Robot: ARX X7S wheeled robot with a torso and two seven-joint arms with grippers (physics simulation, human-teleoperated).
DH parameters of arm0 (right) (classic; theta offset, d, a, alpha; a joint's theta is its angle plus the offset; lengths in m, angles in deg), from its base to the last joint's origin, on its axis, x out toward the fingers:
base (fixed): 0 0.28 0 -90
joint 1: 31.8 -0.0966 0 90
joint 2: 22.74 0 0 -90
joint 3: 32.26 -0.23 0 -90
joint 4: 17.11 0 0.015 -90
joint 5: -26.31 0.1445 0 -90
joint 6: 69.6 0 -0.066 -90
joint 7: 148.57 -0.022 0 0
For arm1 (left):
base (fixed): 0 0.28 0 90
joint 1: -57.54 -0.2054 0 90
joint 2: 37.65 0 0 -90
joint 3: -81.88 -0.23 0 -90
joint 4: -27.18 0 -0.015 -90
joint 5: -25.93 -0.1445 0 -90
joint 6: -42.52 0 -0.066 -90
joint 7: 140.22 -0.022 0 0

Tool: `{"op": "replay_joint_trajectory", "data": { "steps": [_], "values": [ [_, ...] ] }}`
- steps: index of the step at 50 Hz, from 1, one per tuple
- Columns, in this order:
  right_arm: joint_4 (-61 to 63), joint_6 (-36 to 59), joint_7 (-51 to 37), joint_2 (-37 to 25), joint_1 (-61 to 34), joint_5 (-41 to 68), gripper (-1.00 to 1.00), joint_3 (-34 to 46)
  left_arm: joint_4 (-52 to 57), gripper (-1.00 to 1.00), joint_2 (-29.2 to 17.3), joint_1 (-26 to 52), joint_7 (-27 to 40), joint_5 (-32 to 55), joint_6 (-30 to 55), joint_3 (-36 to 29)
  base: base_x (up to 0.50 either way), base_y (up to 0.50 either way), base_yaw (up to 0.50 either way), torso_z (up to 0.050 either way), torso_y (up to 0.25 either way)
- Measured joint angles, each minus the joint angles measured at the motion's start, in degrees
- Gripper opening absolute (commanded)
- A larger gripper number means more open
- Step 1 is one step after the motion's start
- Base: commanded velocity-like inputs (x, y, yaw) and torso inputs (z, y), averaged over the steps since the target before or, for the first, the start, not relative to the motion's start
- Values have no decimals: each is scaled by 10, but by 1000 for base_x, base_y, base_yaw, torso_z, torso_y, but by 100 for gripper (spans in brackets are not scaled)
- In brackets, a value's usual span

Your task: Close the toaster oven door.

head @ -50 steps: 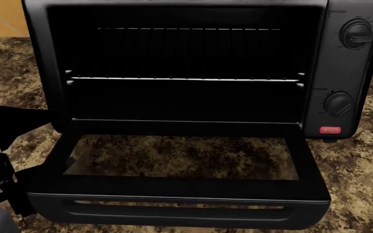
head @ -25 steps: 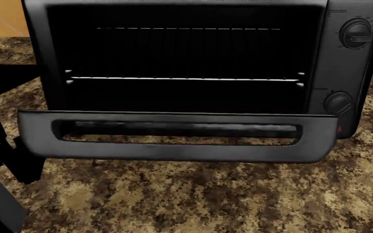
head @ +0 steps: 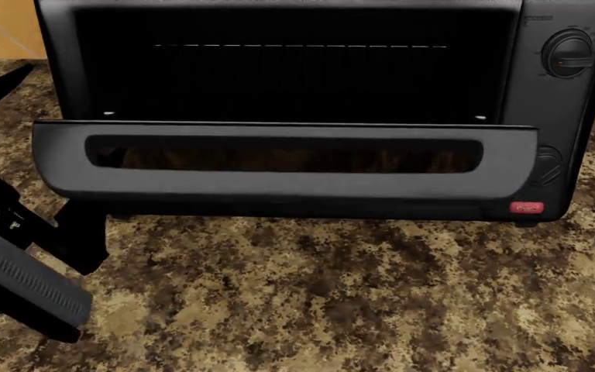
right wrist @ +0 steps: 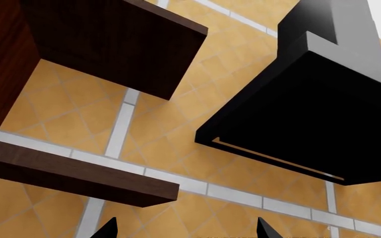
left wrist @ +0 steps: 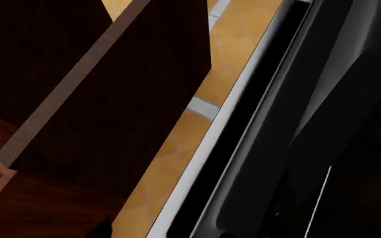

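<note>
The black toaster oven (head: 545, 101) fills the head view on the granite counter. Its door (head: 282, 186) is partly raised, about halfway up, with the long bar handle (head: 276, 132) facing me and the cavity above it still showing. The door's upper edge hides the wire rack. My left arm (head: 24, 283) is at the lower left, with dark parts reaching under the door's left end; one of its fingers shows. In the left wrist view the oven's black panels (left wrist: 309, 124) pass very close. My right gripper (right wrist: 186, 230) is open and empty, pointing up at the wall.
Two knobs (head: 569, 53) and a red button (head: 525, 207) sit on the oven's right panel. The granite counter (head: 328, 294) lies in front. The right wrist view shows a black range hood (right wrist: 309, 124), wooden cabinets (right wrist: 111, 44) and orange tiles.
The door has swung up from lying flat to about half raised. My left arm has moved up and forward along the door's left end.
</note>
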Motion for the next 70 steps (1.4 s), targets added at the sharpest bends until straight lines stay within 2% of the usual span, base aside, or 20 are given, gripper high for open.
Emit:
{"op": "replay_joint_trajectory", "data": {
  "steps": [4,12,19,26,43,62,70],
  "values": [
    [1,-4,3,1,15,-2,100,-13,72,100,11,-34,-32,32,100,31,0,-4,-7,0,0],
    [4,-12,5,1,41,-3,100,-37,162,100,89,-89,29,134,282,82,0,-2,-2,1,4],
    [5,-20,6,0,57,-3,100,-50,215,100,141,-116,70,207,380,120,0,0,0,2,3],
    [5,-27,7,-2,70,-4,100,-60,228,100,187,-111,107,246,435,144,-1,-1,-1,1,3],
    [5,-44,6,-5,101,-6,100,-78,149,100,260,-47,156,252,450,157,0,0,0,0,0],
    [0,-57,12,-5,127,-16,100,-90,-68,100,314,48,215,192,348,129,0,0,0,0,0],
    [1,-58,15,-5,144,-15,100,-110,-129,100,340,63,253,160,304,106,21,0,-2,3,0]
  ]
}}
